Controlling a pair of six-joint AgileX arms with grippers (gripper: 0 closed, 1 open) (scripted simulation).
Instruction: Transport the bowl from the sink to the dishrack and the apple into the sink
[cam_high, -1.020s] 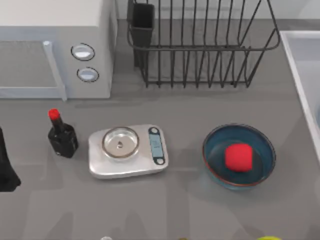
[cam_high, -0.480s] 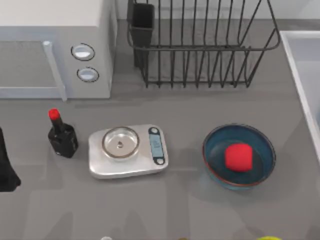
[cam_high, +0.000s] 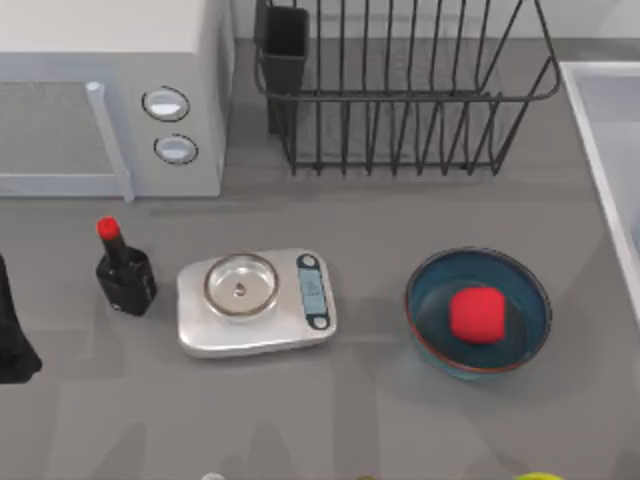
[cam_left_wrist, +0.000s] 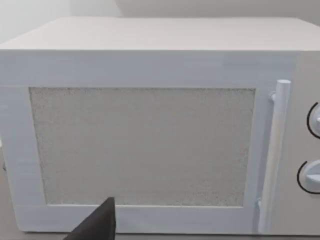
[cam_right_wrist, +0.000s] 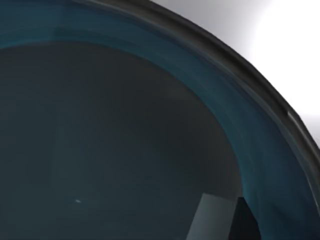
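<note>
A teal-blue bowl (cam_high: 478, 313) with a red-brown rim stands on the grey counter at the right, and the red apple (cam_high: 476, 314) lies inside it. The black wire dishrack (cam_high: 400, 90) stands at the back, its dark cup (cam_high: 285, 45) at the left corner. The white sink (cam_high: 615, 110) runs along the right edge. In the right wrist view a like teal bowl (cam_right_wrist: 125, 140) is seen from very close, white surface beyond its rim, with one fingertip (cam_right_wrist: 215, 220) of my right gripper over its inside. My left arm (cam_high: 12, 335) is parked at the left edge.
A white microwave (cam_high: 110, 90) with two round buttons fills the back left; the left wrist view faces its door (cam_left_wrist: 142, 145) past a black fingertip (cam_left_wrist: 100, 222). A black bottle with a red cap (cam_high: 122, 268) and a silver scale (cam_high: 257, 302) stand on the counter.
</note>
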